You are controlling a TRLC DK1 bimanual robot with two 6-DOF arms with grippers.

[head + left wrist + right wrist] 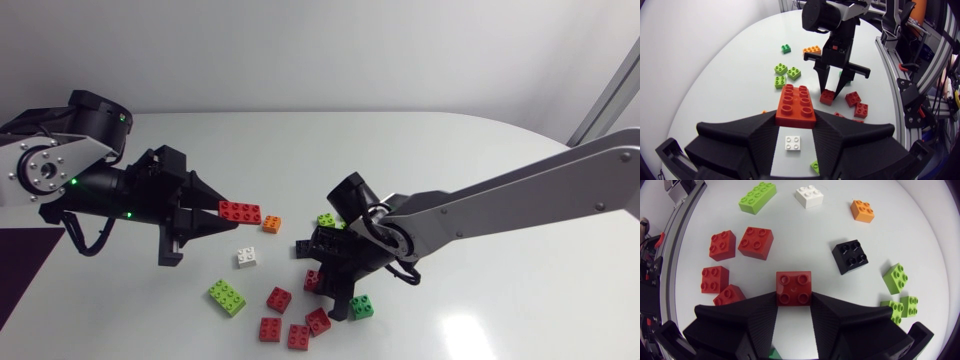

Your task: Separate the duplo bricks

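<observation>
— Left gripper (220, 214)?
— Clamped on a long red studded brick (796, 104), pinched at the fingertips, raised above the white tabletop (450, 150).
— Right gripper (794, 302)?
— Closed on a square glossy red brick (793, 285), four studs, between the fingertips; black brick (850, 256) just ahead.

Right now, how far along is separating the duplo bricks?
Done: the white brick, orange brick and black brick lie singly on the table, apart. In hand: the left gripper holds a long red brick raised; the right gripper is shut on a square red brick on the table. Left: I see no stacked bricks, though some are partly hidden.
</observation>
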